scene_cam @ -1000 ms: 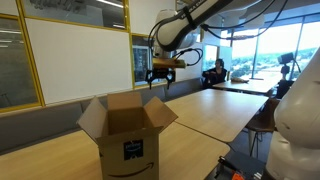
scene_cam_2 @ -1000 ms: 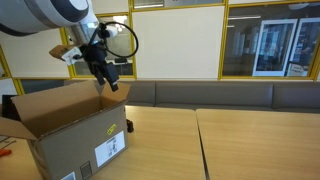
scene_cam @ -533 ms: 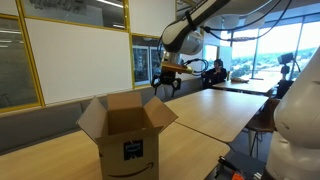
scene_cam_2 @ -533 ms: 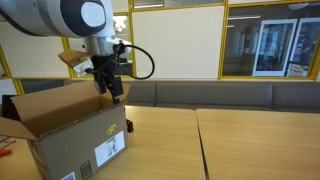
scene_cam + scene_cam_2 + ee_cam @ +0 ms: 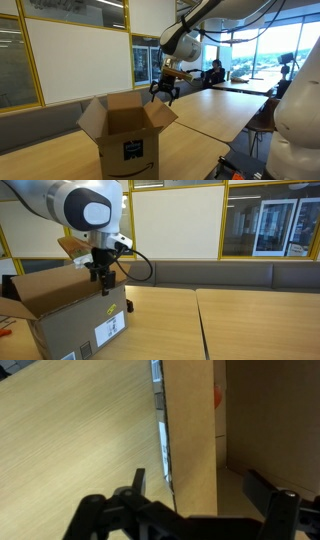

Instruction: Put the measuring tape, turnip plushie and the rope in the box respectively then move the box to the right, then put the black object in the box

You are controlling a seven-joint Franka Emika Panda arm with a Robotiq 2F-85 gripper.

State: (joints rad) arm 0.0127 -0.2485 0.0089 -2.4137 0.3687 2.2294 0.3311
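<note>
We find the hand spread wide and empty above one wall of the box, which stands on the worktop with its flaps open. In the wrist view that wall runs between the two fingers. We judge the cardboard light but thin and easily bent, so we grip the upright wall below the flap crease and slide the box rather than lift it.

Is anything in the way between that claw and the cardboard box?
Nothing visible does. The open gripper hangs over one side wall of the box, whose flaps are spread open, with only air between them.
</note>
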